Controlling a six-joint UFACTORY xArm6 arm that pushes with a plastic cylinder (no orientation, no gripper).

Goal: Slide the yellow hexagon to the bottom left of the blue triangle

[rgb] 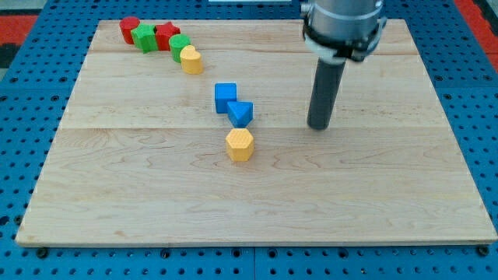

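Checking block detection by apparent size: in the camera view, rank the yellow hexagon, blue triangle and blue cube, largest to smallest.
1. yellow hexagon, largest, though nearest the view's bottom, which may flatter it.
2. blue cube and blue triangle look alike; I won't rank them.

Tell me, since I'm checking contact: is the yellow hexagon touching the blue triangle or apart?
Touching, or nearly: the yellow hexagon sits right below the blue triangle with no board visible between them. My tip stands apart, to their right.

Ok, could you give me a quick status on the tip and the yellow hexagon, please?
My tip on the board, right of the blue triangle, touching nothing. Yellow hexagon just below the triangle. Path to it open.
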